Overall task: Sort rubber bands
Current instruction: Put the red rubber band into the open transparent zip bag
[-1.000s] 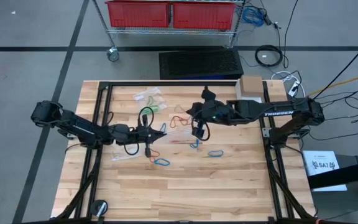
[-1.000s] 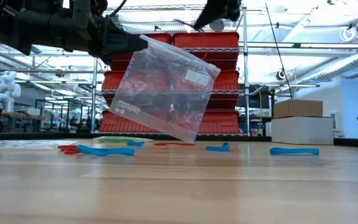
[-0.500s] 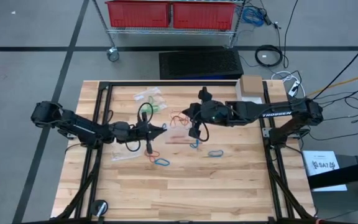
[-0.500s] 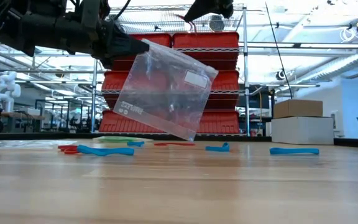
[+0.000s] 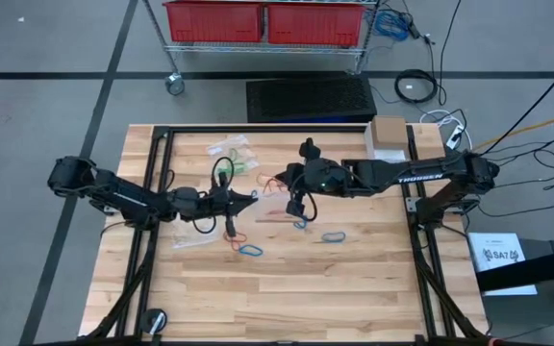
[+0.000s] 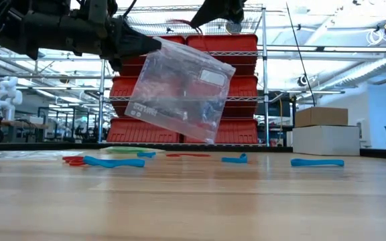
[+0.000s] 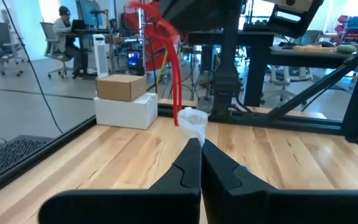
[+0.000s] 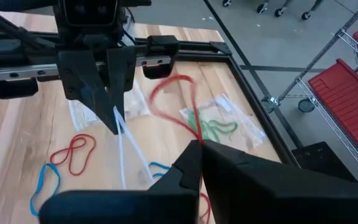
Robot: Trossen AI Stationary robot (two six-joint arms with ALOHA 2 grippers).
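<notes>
**Red band held up beside a clear bag**

While the left gripper point(image 5: 251, 198) pinches the top edge of a clear bag point(image 6: 179, 97) and holds it up off the wooden table point(image 5: 354, 288), the right gripper point(image 5: 277, 181) hangs close by, just across from it. Its two fingers are pressed together on a red rubber band point(image 8: 179, 106). That band loops out from the tips and dangles near the bag's mouth. More rubber bands lie flat on the table below. Blue ones point(image 6: 113, 162) and red ones point(image 6: 72, 159) sit under and around both grippers. A green one point(image 5: 243, 164) lies farther back, inside another clear bag point(image 5: 229, 149) lying flat.
</notes>
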